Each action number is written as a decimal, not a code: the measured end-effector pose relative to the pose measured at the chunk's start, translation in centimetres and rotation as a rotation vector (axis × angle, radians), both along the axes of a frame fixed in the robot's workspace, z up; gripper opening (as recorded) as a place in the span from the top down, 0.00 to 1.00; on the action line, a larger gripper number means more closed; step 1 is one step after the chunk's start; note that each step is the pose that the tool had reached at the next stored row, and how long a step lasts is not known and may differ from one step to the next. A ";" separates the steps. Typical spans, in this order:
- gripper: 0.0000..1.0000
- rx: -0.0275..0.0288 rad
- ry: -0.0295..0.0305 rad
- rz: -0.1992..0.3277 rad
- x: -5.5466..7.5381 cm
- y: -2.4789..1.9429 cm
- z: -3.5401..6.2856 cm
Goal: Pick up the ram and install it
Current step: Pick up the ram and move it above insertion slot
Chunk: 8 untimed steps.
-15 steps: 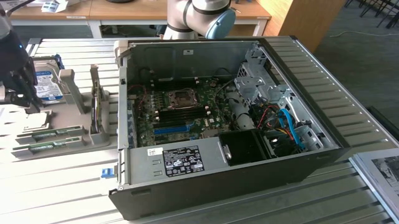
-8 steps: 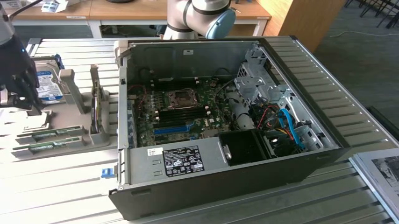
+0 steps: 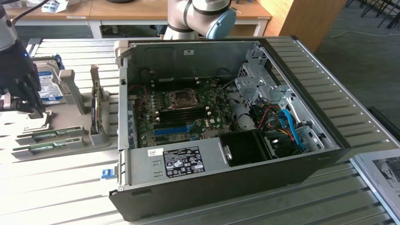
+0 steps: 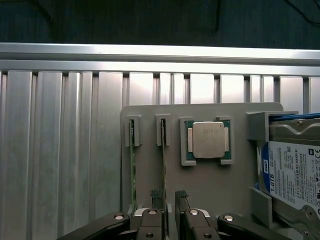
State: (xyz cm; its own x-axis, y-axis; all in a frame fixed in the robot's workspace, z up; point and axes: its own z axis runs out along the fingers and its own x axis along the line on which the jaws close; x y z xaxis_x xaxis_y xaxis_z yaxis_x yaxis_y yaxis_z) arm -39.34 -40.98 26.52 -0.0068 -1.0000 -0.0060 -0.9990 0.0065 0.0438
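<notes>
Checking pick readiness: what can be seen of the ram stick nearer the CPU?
The ram stick is a thin green board seen edge-on, standing on its long edge in a slot of the grey holder, one end in a grey bracket. The open end effector hovers at its other end; contact cannot be told.

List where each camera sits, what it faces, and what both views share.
Exterior view: off the arm, looking down slantwise at the open black computer case on the slatted metal table; shows the grey arm joint.
Wrist view: on the wrist, looking down at the grey plastic parts holder; shows the open fingers.
Shared: that holder, its green ram sticks, the silver hard drive.
</notes>
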 end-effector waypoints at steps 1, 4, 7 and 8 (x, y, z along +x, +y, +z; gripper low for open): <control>0.76 -0.0001 -0.0001 0.000 0.0 0.00 -0.10; 0.76 -0.0004 -0.0001 0.000 0.0 0.00 -0.41; 0.76 -0.0008 0.0001 0.000 0.0 0.00 -0.72; 0.76 -0.0010 0.0000 0.000 0.0 0.00 -0.83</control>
